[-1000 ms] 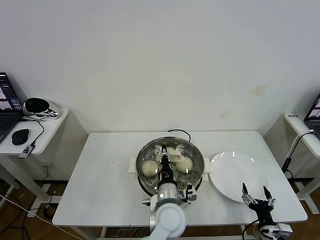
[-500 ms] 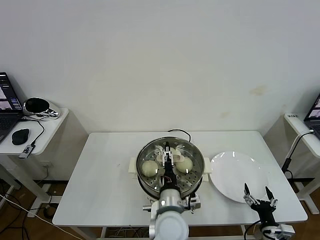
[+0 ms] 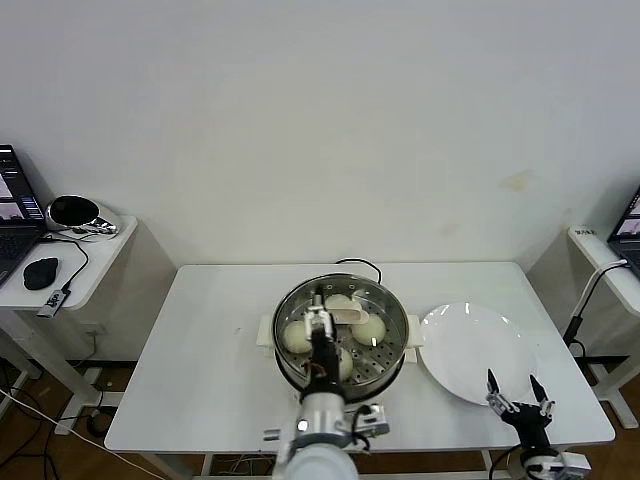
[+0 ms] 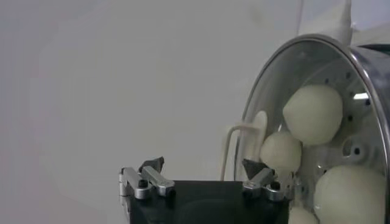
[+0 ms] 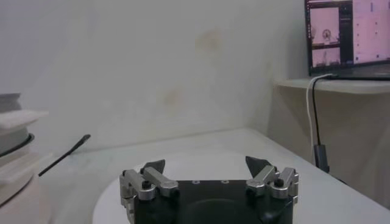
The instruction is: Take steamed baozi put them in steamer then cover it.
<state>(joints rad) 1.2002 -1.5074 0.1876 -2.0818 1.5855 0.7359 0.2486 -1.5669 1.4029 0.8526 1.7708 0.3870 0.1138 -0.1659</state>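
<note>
The steamer (image 3: 392, 352) stands mid-table with the glass cover (image 3: 385, 312) on it, its cream handle (image 3: 347, 316) in the middle. Several baozi (image 3: 297, 337) show through the glass. My left gripper (image 3: 319, 335) hangs over the left half of the cover, open and empty. In the left wrist view the gripper (image 4: 203, 165) is open; the cover (image 4: 304, 67), its handle (image 4: 230, 146) and the baozi (image 4: 312, 114) lie beyond one fingertip. My right gripper (image 3: 512, 392) is open and empty over the plate's near edge, and is open in its own view (image 5: 206, 165).
A bare white plate (image 3: 470, 345) lies right of the steamer and shows in the right wrist view (image 5: 201, 159). The steamer's black cord (image 3: 362, 264) runs behind it. Side tables with laptops stand at far left (image 3: 60, 270) and far right (image 3: 605, 250).
My left arm has turned and shifted a little to the left over the cover. The right gripper has hardly moved.
</note>
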